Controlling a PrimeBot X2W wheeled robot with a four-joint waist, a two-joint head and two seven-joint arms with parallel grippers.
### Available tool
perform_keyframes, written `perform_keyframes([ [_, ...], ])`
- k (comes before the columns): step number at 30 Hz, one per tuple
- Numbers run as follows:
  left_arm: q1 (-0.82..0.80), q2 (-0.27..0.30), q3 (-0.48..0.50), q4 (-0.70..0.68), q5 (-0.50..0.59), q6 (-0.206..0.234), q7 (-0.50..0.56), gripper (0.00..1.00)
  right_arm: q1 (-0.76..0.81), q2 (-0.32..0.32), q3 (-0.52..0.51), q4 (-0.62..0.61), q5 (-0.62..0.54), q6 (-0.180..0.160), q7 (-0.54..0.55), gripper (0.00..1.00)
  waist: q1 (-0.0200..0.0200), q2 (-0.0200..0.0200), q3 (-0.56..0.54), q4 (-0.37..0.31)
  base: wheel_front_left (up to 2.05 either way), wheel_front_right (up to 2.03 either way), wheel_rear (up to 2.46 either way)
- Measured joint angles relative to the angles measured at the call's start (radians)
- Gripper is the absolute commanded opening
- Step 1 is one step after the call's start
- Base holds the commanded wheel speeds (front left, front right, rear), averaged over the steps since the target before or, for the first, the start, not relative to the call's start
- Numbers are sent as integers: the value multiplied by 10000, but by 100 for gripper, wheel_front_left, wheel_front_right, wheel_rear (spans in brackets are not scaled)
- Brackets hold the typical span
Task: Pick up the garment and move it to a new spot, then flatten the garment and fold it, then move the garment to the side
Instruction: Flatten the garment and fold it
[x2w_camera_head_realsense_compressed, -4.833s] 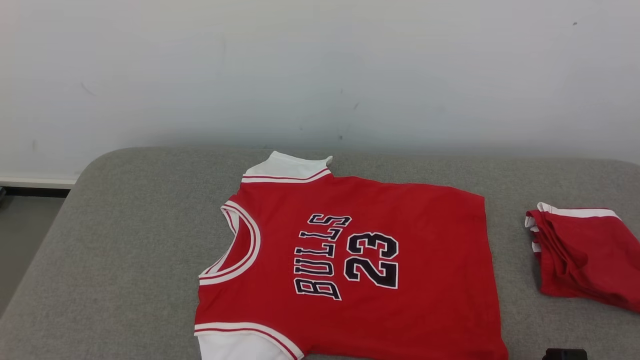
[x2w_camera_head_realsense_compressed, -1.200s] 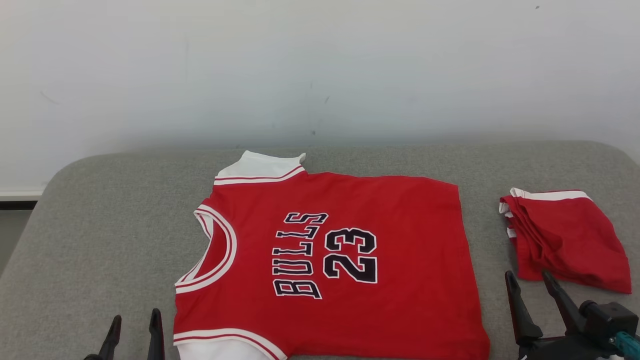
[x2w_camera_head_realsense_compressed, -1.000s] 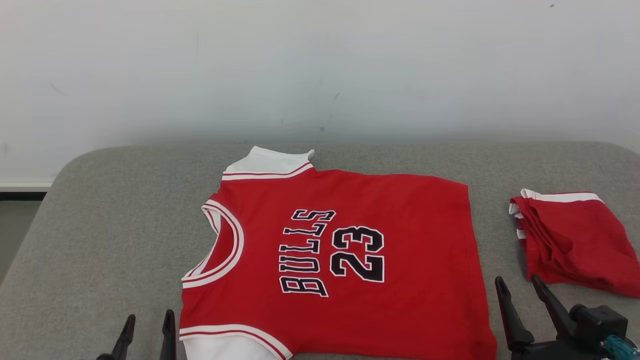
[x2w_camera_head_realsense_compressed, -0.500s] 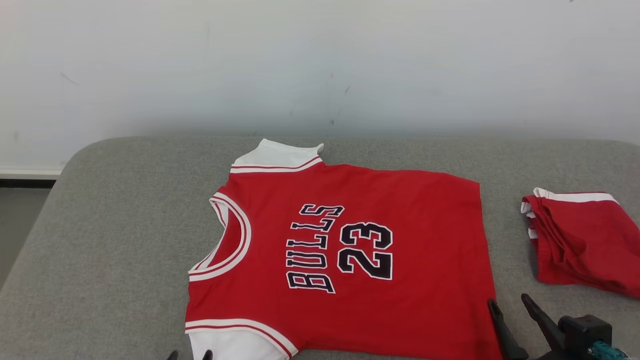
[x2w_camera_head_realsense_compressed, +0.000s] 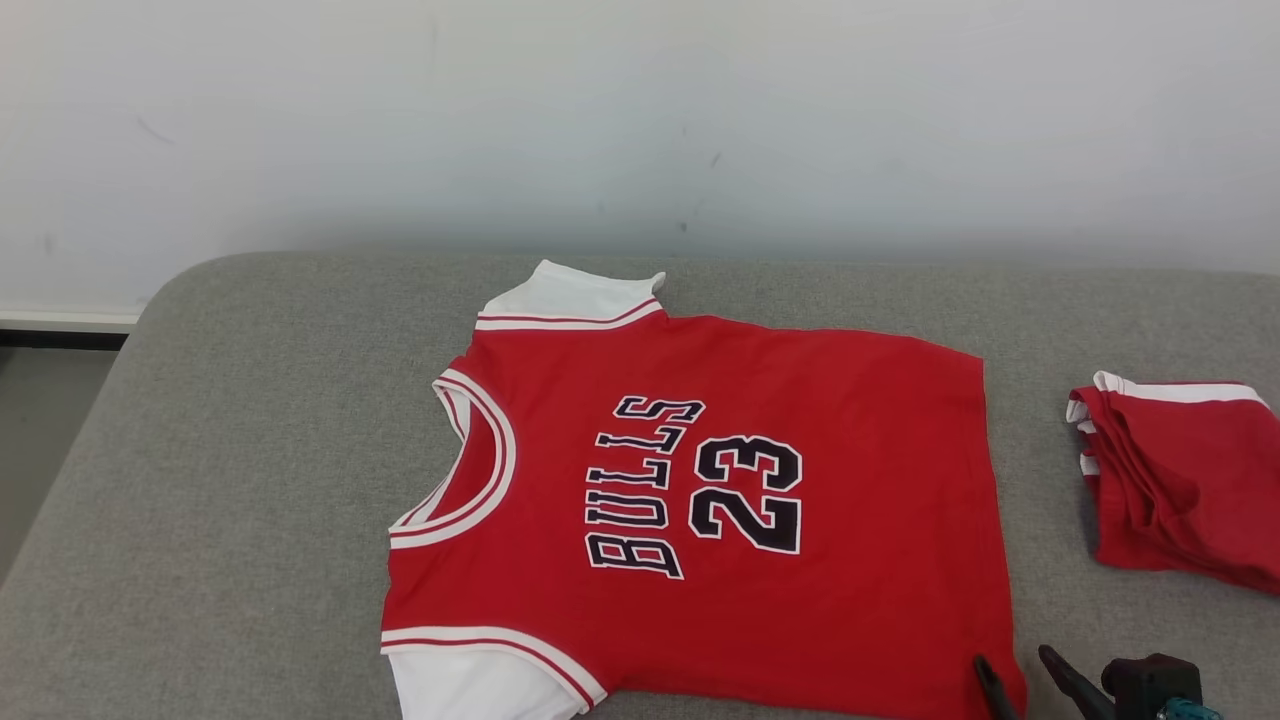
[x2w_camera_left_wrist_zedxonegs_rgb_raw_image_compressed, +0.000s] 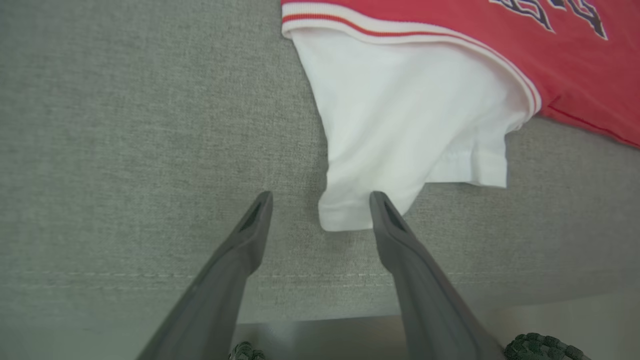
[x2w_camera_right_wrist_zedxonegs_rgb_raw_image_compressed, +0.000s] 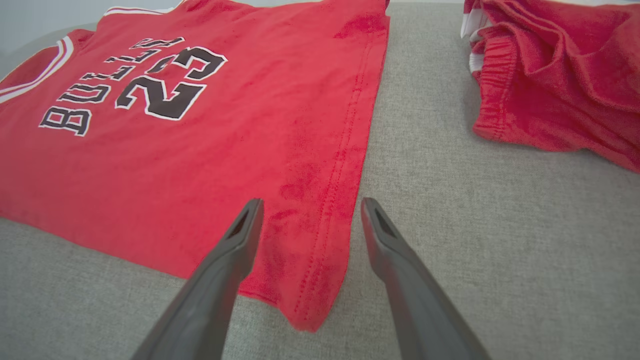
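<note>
Both sets of jaws stand apart: I have the left gripper (x2w_camera_left_wrist_zedxonegs_rgb_raw_image_compressed: 320, 202) at the jersey (x2w_camera_head_realsense_compressed: 850, 420) sleeve (x2w_camera_left_wrist_zedxonegs_rgb_raw_image_compressed: 400, 120) and the right gripper (x2w_camera_right_wrist_zedxonegs_rgb_raw_image_compressed: 310, 207) over the hem corner (x2w_camera_right_wrist_zedxonegs_rgb_raw_image_compressed: 310, 300), likely to pinch for folding.

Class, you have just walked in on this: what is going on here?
A two-armed robot is setting up to handle a red Bulls jersey lying flat on a grey padded surface. Its left gripper is open by the tip of the near white sleeve, its right gripper open over the hem corner. Neither holds anything. Another red garment lies folded to the right.
</note>
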Motion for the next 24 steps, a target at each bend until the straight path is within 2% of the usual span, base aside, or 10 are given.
perform_keyframes([
  [10, 12, -111, 23, 48, -683, -111, 817, 100, 238, 67, 190, 251, 389, -88, 1243, 100, 0, 0, 140, 76, 0, 0, 0],
  [11, 7, -132, 25, 109, -694, -153, 865, 92, 238, 67, 213, 253, 435, -88, 1338, 100, 0, 0, 150, 79, 0, 0, 0],
  [13, 0, -138, 44, 184, -742, -201, 941, 55, 225, 75, 221, 242, 477, -88, 1505, 100, 0, -1, 181, 78, 0, 0, 0],
  [14, 0, -138, 44, 184, -742, -201, 941, 44, 225, 75, 221, 242, 477, -88, 1505, 100, 0, -1, 181, 78, 0, 0, 0],
  [16, -79, -251, 77, 305, -1114, -360, 1009, 30, 186, 73, 240, 224, 560, -88, 1693, 100, -2, -1, 228, 76, 0, 0, 0],
  [17, -79, -251, 77, 305, -1114, -360, 1009, 25, 186, 73, 240, 224, 560, -88, 1693, 92, -2, -1, 228, 76, 0, 0, 0],
  [18, -128, -265, 71, 359, -1112, -359, 1009, 15, 183, 73, 257, 199, 566, -117, 1753, 71, -2, -1, 249, 74, 0, 0, 0],
  [19, -196, -265, 84, 408, -1118, -374, 1012, 1, 174, 73, 267, 186, 570, -125, 1760, 38, -2, -1, 268, 70, 0, 0, 0],
  [21, -317, -324, 146, 447, -1175, -451, 993, 0, 138, 71, 268, 186, 571, -130, 1837, 0, -2, -1, 297, 70, 0, 0, 0],
  [24, -432, -370, 105, 502, -1177, -462, 993, 0, 26, 92, 311, 182, 614, -115, 1937, 0, -1, -1, 331, 75, 0, 0, 0],
])
